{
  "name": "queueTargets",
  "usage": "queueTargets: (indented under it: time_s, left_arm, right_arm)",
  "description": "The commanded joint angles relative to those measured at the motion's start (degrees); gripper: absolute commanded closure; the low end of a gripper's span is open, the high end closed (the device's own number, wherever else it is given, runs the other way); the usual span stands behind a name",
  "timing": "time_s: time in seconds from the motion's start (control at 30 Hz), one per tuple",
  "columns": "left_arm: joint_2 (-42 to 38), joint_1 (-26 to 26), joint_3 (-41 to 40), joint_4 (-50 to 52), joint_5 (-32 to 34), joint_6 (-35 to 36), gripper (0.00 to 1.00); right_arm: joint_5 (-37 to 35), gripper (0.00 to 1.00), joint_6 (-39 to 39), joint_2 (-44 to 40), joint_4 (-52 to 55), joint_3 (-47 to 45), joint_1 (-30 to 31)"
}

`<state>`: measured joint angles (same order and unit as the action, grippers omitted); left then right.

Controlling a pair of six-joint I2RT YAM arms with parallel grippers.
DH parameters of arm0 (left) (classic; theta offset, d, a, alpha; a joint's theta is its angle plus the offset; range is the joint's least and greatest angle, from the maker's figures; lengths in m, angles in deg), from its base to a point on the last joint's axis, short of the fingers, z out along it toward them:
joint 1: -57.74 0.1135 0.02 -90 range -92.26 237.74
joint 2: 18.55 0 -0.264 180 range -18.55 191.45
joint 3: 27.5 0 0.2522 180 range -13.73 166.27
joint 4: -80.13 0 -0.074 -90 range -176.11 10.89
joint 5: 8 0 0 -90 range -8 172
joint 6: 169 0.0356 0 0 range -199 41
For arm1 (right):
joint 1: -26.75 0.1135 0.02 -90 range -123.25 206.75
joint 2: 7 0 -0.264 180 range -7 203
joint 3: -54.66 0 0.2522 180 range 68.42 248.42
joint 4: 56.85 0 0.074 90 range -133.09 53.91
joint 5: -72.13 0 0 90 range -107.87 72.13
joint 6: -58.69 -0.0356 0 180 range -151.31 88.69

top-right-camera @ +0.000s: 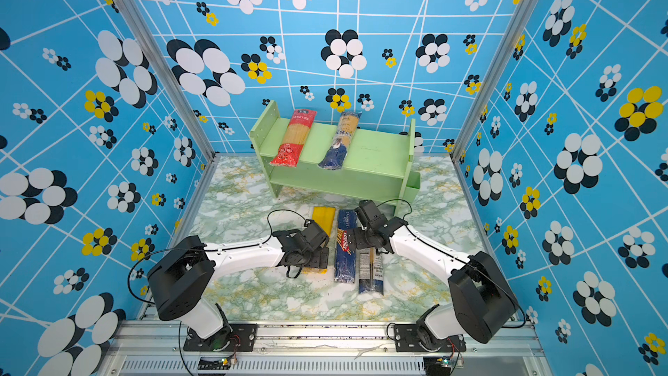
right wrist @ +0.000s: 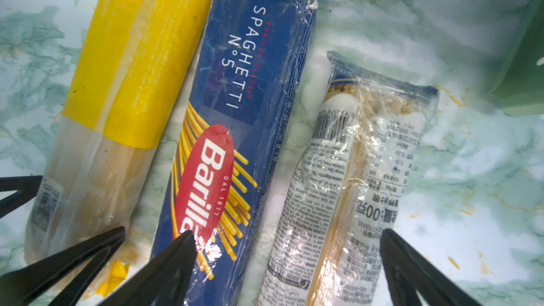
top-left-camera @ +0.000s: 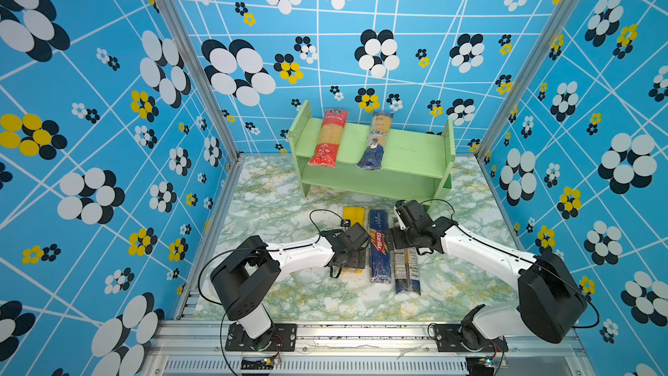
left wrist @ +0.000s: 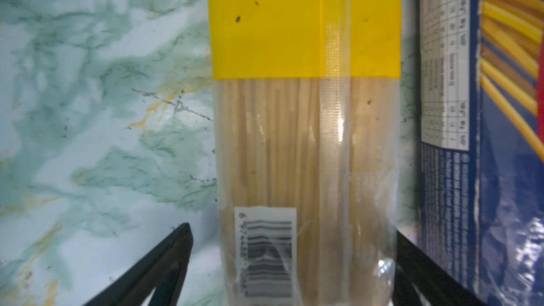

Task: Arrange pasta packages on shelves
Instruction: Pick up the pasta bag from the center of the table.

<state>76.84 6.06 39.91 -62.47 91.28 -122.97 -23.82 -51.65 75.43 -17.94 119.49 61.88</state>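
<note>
Left claw (left wrist: 291,228) is hanging low over the yellow-topped spaghetti pack (left wrist: 303,25) with its jaws spread wide. They are straddling the pack's clear half: one finger is sitting just beside the outer long edge, the other in the narrow gap next to the dark blue Barilla pack (left wrist: 500,142). Neither finger is pressing in. That crosswise stance probably suits a long, flat pack, which offers only its narrow width to pinch.

Right claw (right wrist: 287,232) is gaping too and holding nothing. It is hovering over the clear pack with the navy and white label (right wrist: 347,172), with one finger above the Barilla pack's edge.

All three packs are lying flat, side by side and roughly parallel on the marbled counter (top-left-camera: 274,204), in front of the pale green two-tier shelf (top-left-camera: 408,146). On its top tier the red pack (top-left-camera: 329,137) and the clear pack with the navy end (top-left-camera: 376,141) are already lying front to back, their near ends reaching past the front edge. Bare board is showing to their right. Judging by this, the left arm is lining up to close on the yellow-topped pack and lift it.
</note>
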Motion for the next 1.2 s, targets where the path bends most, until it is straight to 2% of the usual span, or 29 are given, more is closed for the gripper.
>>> queueTargets:
  time_s: [0.0, 0.23, 0.4, 0.6, 0.77, 0.9, 1.1, 1.17]
  left_arm:
    - [1.5, -0.3, 1.3, 0.1, 1.9, -0.8, 0.01]
    - [1.6, -0.3, 1.0, -0.1, 2.2, -0.9, 0.01]
    - [1.7, -0.3, 0.8, -1.0, 1.5, -0.6, 0.21]
    - [2.2, -0.3, 0.7, -1.3, 1.3, -0.8, 0.24]
    - [2.1, -0.2, 0.2, -1.6, 1.2, -0.9, 0.42]
    - [2.1, -0.2, -0.2, -1.6, 1.2, -0.9, 0.47]
    - [2.4, -0.1, -0.4, -1.9, 0.9, -0.6, 0.63]
    - [2.4, -0.2, -0.5, -2.2, 0.8, -0.5, 0.64]
  right_arm:
    - [-1.5, 0.01, 0.3, -2.1, 1.1, 0.2, 0.3]
    - [-1.6, 0.01, 0.4, -2.7, 1.2, -0.3, 0.3]
    - [-1.5, 0.01, 0.2, -2.5, 1.1, -0.3, 0.3]
    - [-1.8, 0.01, 0.3, -3.1, 1.3, -0.4, 0.2]
    - [-2.0, 0.01, 0.5, -3.5, 1.5, -0.5, 0.2]
    - [-2.0, 0.01, 0.5, -3.5, 1.6, -0.5, 0.3]
    - [-2.1, 0.01, 0.5, -3.6, 1.5, -0.5, 0.2]
    - [-2.1, 0.01, 0.5, -3.5, 1.5, -0.5, 0.2]
